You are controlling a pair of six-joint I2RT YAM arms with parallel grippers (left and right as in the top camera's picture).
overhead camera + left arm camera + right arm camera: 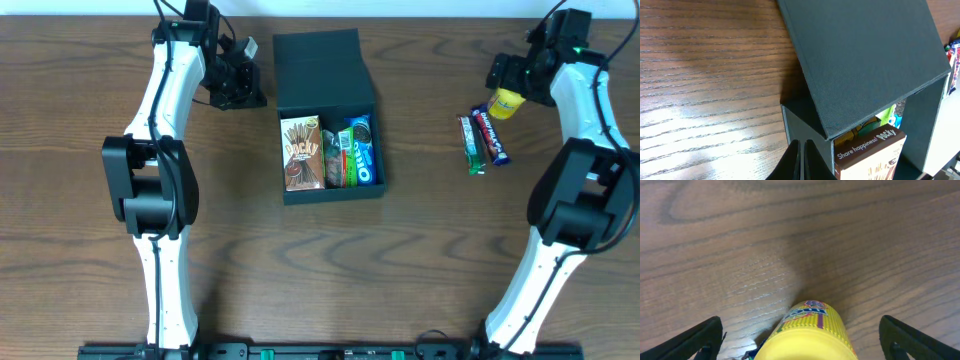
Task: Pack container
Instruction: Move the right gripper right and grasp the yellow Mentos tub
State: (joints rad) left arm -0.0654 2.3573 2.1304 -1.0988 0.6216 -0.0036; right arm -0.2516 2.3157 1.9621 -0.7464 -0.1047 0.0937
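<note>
The container (325, 70) is a dark teal-black box at the table's middle, its flap lid folded back on the far side. Inside it lie a Pocky box (301, 153), a green packet (336, 157) and a blue Oreo pack (362, 153). My left gripper (803, 150) is shut and empty, just off the box's left wall (805, 120). A yellow tube (810, 335) lies on the table at the right. My right gripper (802, 337) stands open around it, fingers (695, 340) well clear of its sides. In the overhead view the tube (506, 101) shows beneath that gripper (520, 76).
Two snack bars lie side by side on the wood right of the box: a green one (470, 143) and a dark blue one (491, 137). Bare wood (705, 85) spreads left of the box.
</note>
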